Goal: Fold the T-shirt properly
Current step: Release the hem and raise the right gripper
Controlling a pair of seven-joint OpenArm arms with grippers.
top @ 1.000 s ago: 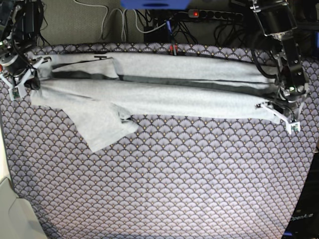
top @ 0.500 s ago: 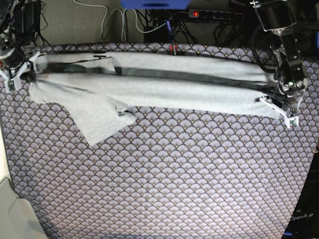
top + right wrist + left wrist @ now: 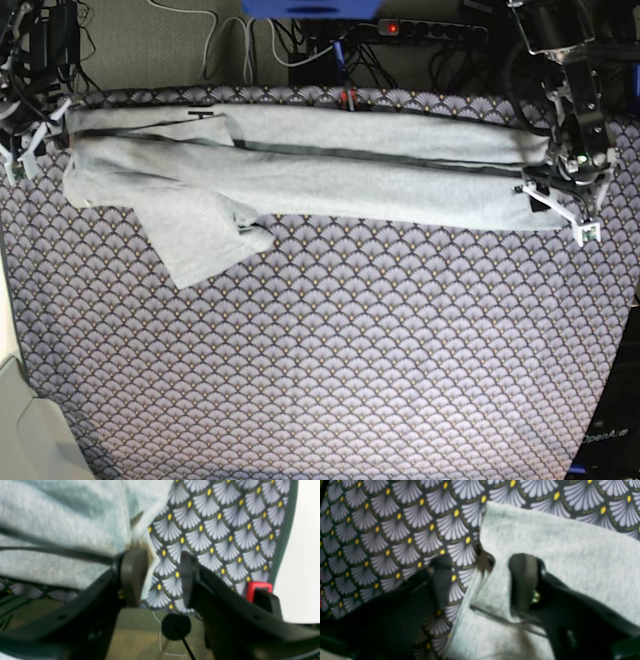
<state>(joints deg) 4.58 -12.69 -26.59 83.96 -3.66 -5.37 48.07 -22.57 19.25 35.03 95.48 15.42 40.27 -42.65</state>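
The light grey T-shirt [image 3: 330,170] lies as a long narrow folded band across the far part of the table, with one sleeve [image 3: 195,240] sticking out toward the front at its left end. My left gripper [image 3: 560,212] is open at the band's right end. In the left wrist view this gripper [image 3: 482,580] has its jaws wide apart, one finger [image 3: 523,580] over the shirt corner [image 3: 557,542] and the other over the patterned cloth. My right gripper [image 3: 30,140] is open at the left end. In the right wrist view it [image 3: 160,578] stands beside the shirt's edge [image 3: 62,517].
A purple-grey fan-scale cloth [image 3: 350,350] covers the table. A power strip [image 3: 430,28] and cables lie behind the far edge. The cloth's edge and a red part [image 3: 258,587] show at the right of the right wrist view.
Both grippers were shut on the shirt's ends and carried the front fold toward the far edge. Now both have opened and the band lies flatter, its dark gap narrower.
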